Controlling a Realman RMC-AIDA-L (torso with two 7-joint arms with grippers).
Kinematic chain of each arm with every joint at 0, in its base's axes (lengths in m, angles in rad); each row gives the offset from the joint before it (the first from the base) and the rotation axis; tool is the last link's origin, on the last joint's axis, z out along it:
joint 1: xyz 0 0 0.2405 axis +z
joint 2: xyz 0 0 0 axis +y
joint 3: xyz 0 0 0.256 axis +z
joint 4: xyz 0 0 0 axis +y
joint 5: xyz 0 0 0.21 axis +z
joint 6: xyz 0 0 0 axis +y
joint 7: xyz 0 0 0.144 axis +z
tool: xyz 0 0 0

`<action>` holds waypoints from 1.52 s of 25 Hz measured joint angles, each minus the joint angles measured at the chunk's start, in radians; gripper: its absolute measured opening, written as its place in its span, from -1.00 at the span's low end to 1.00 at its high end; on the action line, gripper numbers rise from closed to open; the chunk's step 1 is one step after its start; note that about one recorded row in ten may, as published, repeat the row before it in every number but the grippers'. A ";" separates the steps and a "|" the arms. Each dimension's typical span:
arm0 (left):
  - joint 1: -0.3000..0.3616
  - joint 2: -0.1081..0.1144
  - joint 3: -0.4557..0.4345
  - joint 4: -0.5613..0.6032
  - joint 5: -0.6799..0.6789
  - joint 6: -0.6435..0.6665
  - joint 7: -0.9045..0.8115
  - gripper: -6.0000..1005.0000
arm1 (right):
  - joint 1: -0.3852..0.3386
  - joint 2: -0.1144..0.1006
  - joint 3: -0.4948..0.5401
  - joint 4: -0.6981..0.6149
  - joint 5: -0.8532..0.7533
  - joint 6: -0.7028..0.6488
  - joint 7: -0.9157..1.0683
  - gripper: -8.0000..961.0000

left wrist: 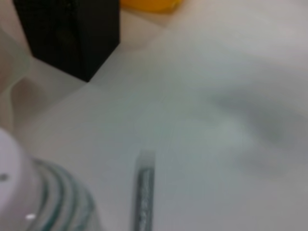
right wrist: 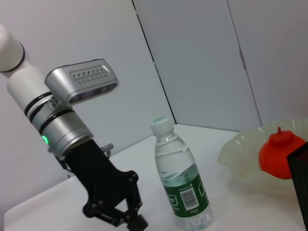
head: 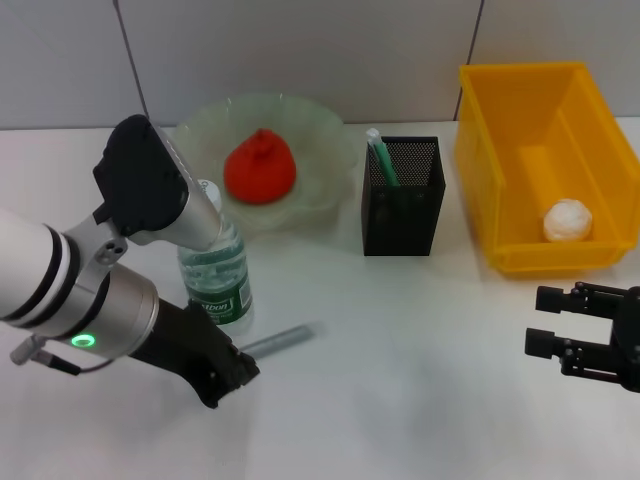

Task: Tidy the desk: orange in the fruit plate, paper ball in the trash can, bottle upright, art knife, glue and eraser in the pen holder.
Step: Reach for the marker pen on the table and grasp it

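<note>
White desk (head: 420, 380): left hand (head: 232, 375) over glue (head: 278, 340).

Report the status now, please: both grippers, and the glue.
Left gripper low beside glue, holding nothing. Right gripper open, idle near trash can. Glue flat on table, bottle upright close by.

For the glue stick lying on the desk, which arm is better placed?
Left. The left pincer is right beside the glue, while the right pincer sits far off near the trash can.
</note>
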 joint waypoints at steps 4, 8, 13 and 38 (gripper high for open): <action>-0.028 -0.002 0.033 0.010 0.095 -0.014 -0.040 -0.90 | 0.000 -0.001 0.000 0.001 -0.001 -0.004 0.002 0.40; -0.041 -0.004 0.115 0.039 0.198 -0.035 -0.105 -0.74 | 0.000 -0.001 0.000 0.001 0.000 -0.007 0.003 0.40; -0.042 -0.006 0.184 0.073 0.263 -0.043 -0.151 -0.36 | -0.002 -0.003 0.000 0.001 0.000 -0.009 0.003 0.40; -0.072 -0.008 0.247 -0.016 0.332 -0.087 -0.227 0.12 | 0.013 0.000 0.000 0.002 -0.006 -0.006 0.004 0.40</action>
